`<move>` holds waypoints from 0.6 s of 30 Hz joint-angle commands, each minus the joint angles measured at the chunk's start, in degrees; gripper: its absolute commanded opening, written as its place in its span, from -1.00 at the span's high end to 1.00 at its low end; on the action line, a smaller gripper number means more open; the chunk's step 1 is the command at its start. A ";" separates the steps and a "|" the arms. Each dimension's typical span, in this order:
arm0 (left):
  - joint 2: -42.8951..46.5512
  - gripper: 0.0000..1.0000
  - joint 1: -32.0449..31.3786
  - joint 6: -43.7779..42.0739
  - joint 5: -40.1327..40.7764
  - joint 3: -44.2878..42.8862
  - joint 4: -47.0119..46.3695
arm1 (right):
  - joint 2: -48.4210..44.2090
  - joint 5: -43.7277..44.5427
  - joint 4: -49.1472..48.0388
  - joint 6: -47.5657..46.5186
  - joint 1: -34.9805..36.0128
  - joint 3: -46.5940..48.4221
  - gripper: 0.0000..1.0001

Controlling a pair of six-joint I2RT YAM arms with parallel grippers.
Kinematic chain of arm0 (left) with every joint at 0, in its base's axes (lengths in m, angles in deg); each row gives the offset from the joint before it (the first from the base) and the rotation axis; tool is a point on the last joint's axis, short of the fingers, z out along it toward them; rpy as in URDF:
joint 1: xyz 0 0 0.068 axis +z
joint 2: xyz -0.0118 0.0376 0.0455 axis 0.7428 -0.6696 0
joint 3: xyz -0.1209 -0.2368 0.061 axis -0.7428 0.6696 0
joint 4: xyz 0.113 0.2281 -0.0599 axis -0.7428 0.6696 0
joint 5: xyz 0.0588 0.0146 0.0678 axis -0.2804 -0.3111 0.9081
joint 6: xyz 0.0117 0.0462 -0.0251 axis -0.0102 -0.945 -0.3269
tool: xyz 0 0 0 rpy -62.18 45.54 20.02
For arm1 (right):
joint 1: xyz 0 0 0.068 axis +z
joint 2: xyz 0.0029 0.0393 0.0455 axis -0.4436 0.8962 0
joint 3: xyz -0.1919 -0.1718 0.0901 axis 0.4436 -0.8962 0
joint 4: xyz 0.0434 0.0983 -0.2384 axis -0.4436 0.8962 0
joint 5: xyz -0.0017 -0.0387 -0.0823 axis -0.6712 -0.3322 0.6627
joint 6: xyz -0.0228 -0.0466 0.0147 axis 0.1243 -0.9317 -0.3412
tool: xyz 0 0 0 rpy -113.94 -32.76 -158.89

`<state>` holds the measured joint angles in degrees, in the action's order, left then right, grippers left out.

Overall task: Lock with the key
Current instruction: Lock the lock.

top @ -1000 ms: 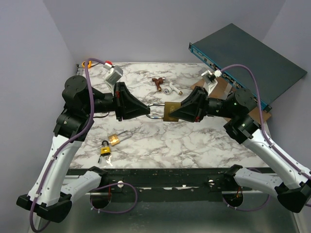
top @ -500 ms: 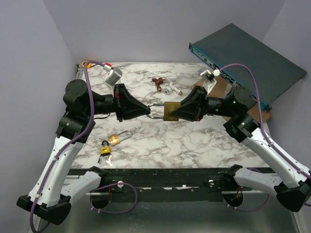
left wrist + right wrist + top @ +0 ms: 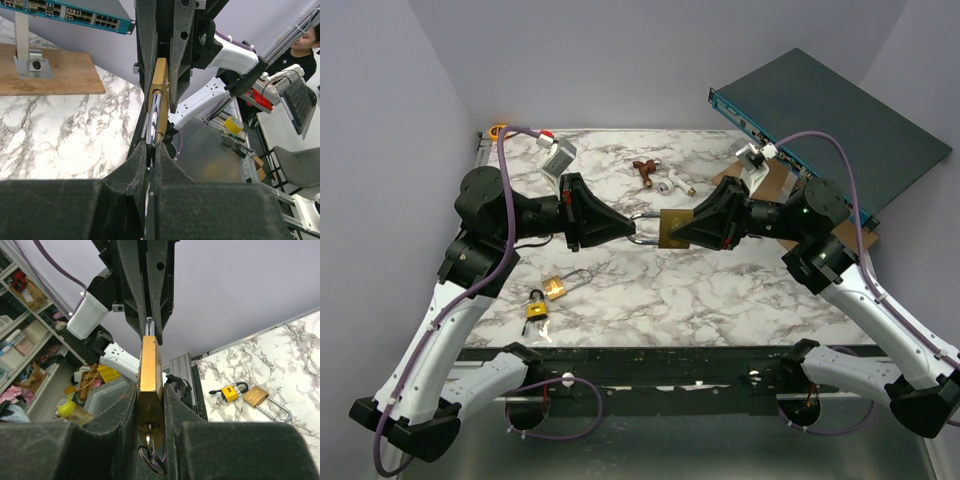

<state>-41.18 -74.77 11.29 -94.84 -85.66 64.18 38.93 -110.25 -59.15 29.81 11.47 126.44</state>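
Observation:
A large brass padlock [image 3: 673,229] hangs in mid-air over the table's middle, held between both arms. My left gripper [image 3: 630,230] is shut on its silver shackle [image 3: 154,117]. My right gripper [image 3: 667,232] is shut on the brass body [image 3: 150,370], one finger on each flat side. In the right wrist view the small silvery key [image 3: 149,442] sits in the keyhole at the body's end, between my fingers, with its ring [image 3: 152,461] hanging below. The key is hidden in the top view.
A small yellow padlock [image 3: 536,308] with tiny keys and a small brass padlock [image 3: 560,287] lie at the front left. A brown part [image 3: 644,170] and white bits [image 3: 667,185] lie at the back. A blue network switch [image 3: 820,130] stands on a wooden board [image 3: 770,182] at the back right.
My left gripper has moved a little right, toward the brass body, and less shackle shows between the grippers. The right gripper has kept its hold almost in place.

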 commanded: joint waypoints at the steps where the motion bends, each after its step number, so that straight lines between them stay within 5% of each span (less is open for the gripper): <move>1: -1.75 1.00 -3.32 -0.27 1.79 1.57 -0.31 | 2.03 3.50 -3.50 -0.30 2.37 2.80 0.99; 18: -3.11 1.00 -6.95 -2.24 4.66 2.08 0.65 | 3.18 7.09 -2.65 -2.04 6.67 1.66 0.99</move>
<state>-40.78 -76.33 8.58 -88.59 -85.66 65.28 39.15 -105.62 -57.38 28.15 13.37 126.70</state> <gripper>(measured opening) 0.028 0.210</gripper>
